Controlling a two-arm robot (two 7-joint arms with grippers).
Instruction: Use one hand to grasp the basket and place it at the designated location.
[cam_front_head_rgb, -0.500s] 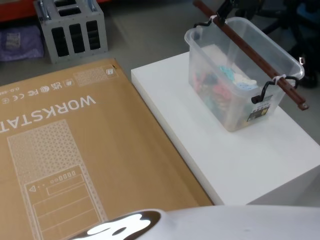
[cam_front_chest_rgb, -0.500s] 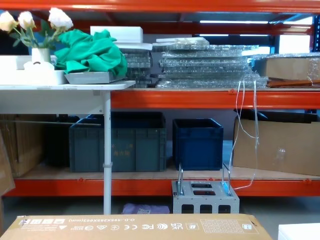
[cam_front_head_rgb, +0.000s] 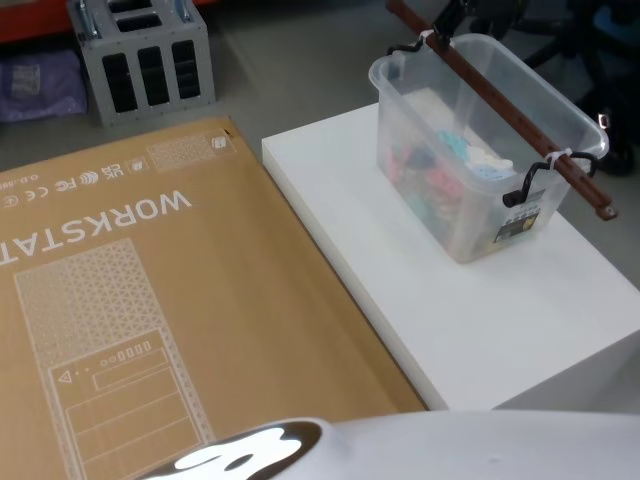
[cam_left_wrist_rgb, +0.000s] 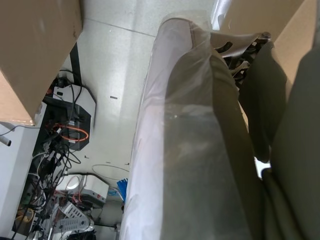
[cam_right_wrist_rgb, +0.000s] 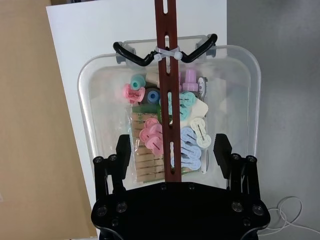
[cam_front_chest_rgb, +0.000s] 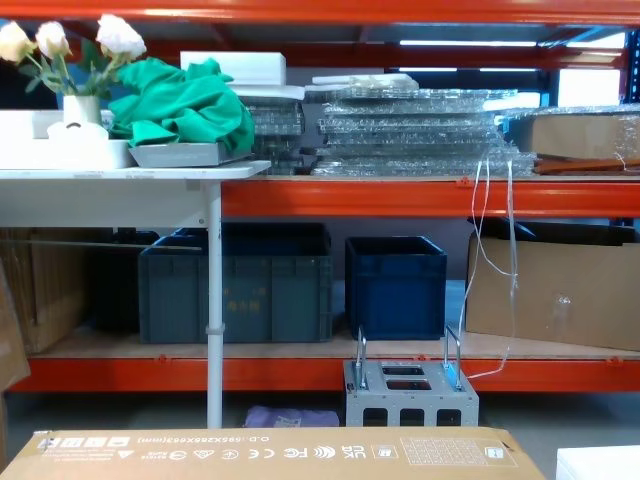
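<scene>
Basket (cam_right_wrist_rgb: 82, 115) isn't grasped yet: right gripper (cam_right_wrist_rgb: 172, 147) is held open over handle (cam_right_wrist_rgb: 165, 30); lift & placement are left.

basket (cam_front_head_rgb: 440, 215) translucent whitish; handle (cam_front_head_rgb: 490, 100) red-brown; pincer (cam_right_wrist_rgb: 172, 147) black; platform (cam_front_head_rgb: 480, 320) white; box (cam_front_head_rgb: 150, 300) tan

Right gripper (cam_right_wrist_rgb: 172, 149): matte black throughout. Two flat, rectangular fingers (cam_right_wrist_rgb: 123, 150) rise at 10 and 2 o'clock from a broad black housing (cam_right_wrist_rgb: 180, 210). Round black screws (cam_right_wrist_rgb: 117, 207) sit in clusters at each finger's linkage.

Body shell (cam_front_head_rgb: 470, 445): smooth, glossy white-grey curve at 6 o'clock in the head view.
</scene>
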